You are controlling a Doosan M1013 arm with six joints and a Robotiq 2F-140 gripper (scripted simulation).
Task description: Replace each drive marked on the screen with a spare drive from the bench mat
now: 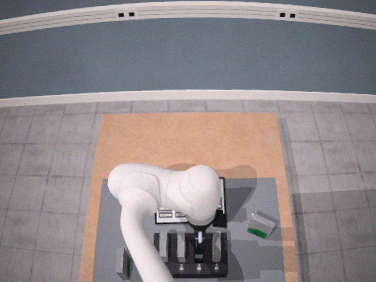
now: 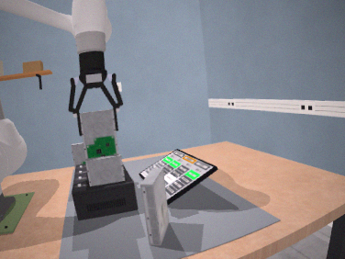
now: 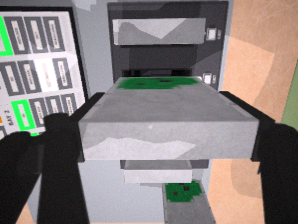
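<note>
My gripper [image 2: 98,129] [image 3: 161,106] is shut on a grey drive [image 2: 97,121] [image 3: 165,139], gripping its two narrow sides. The drive is upright, green connector end down, raised above the black dock [image 1: 210,272] [image 2: 84,207] [image 3: 170,57]. An empty slot shows beneath it in the wrist view. One seated drive [image 1: 216,246] [image 2: 105,171] [image 3: 160,31] stands on one side; two more drives [image 1: 181,246] [image 1: 163,245] stand on the other. The screen [image 1: 222,192] [image 2: 197,174] [image 3: 35,55] shows green, orange and white tiles; its text is mostly unreadable.
A loose drive [image 1: 262,224] [image 2: 156,207] stands on the grey mat [image 1: 250,260] [image 2: 229,220] right of the dock. Another loose drive [image 1: 121,263] [image 2: 78,152] [image 3: 190,212] stands left of it. The arm hides part of the dock and screen from above.
</note>
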